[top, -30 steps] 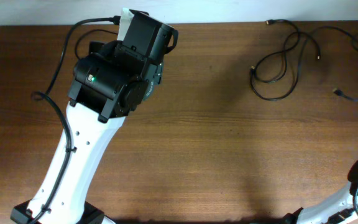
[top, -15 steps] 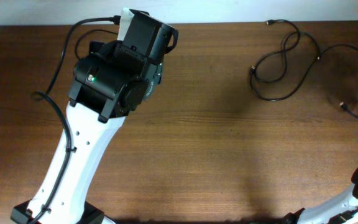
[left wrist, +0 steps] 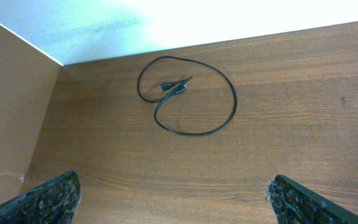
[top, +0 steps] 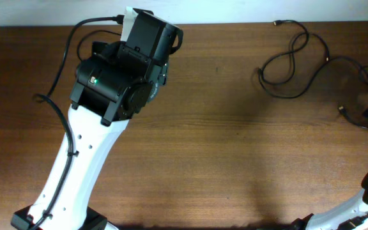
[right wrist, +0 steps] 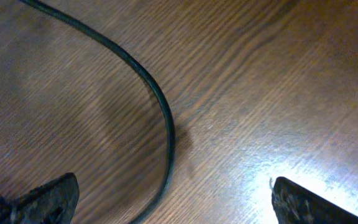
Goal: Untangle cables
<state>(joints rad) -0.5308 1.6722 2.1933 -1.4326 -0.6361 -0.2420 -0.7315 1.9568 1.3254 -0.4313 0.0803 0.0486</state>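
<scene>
The brown tabletop (top: 222, 160) is mostly bare wood, and the white left arm (top: 88, 160) reaches over its far left corner. Its left gripper (left wrist: 173, 180) hangs wide open with nothing in it, well above one cable (left wrist: 176, 87) that lies by itself in a loose ring near the back edge, both ends tucked inside the ring. Over on the far right lie the other two. A looped cable (top: 262, 80) curls in a figure-eight near the back, and a longer cable (right wrist: 165, 109) sweeps toward the right edge. These two come close to each other, though from here I can't tell whether they cross. The right gripper (right wrist: 173, 180) is low over that longer cable with its fingers spread wide, and the cord lies flat on the wood between them, not pinched. I'd say the job now is parting this pair. To do it well, I'd come straight down so the cord is centred between the fingers and close on the cord itself rather than on its small plug (top: 342, 110). Then I'd drag it low and slow toward the bare wood in front, away from the figure-eight and from the table's edge.
</scene>
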